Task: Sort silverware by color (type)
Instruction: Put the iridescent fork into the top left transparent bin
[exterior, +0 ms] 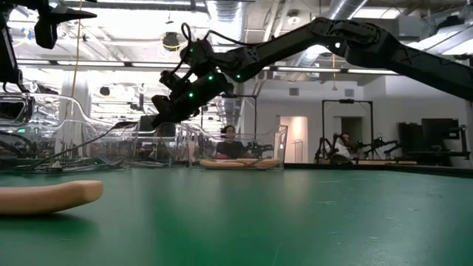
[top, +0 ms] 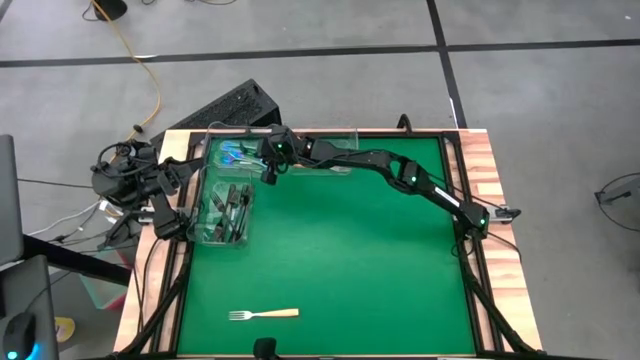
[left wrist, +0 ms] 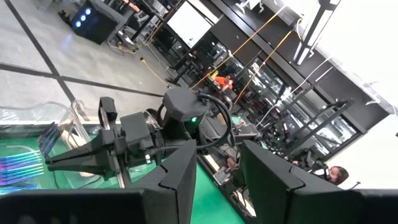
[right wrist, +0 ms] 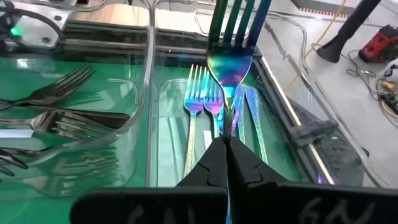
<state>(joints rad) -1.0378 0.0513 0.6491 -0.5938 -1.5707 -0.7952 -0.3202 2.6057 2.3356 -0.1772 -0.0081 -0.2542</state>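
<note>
Overhead, the green counter [top: 340,250] is nearly cleared. Clear bins [top: 225,205] at its far left corner hold sorted forks: dark ones [right wrist: 56,118] in one compartment, blue-iridescent ones [right wrist: 202,102] in the next, tan-handled ones [exterior: 240,163] in another. The right tool [right wrist: 225,155], clamped together on an iridescent fork [right wrist: 231,62], hangs just above the blue compartment. The left tool [left wrist: 217,180] waits beside the bins, fingers apart, empty. One tan-handled fork [top: 264,314] is left unsorted near the front edge; sorting appears almost complete.

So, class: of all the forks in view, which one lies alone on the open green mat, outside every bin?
The tan-handled fork near the table's front edge; the other forks lie in the clear bins or in the right gripper.
</note>
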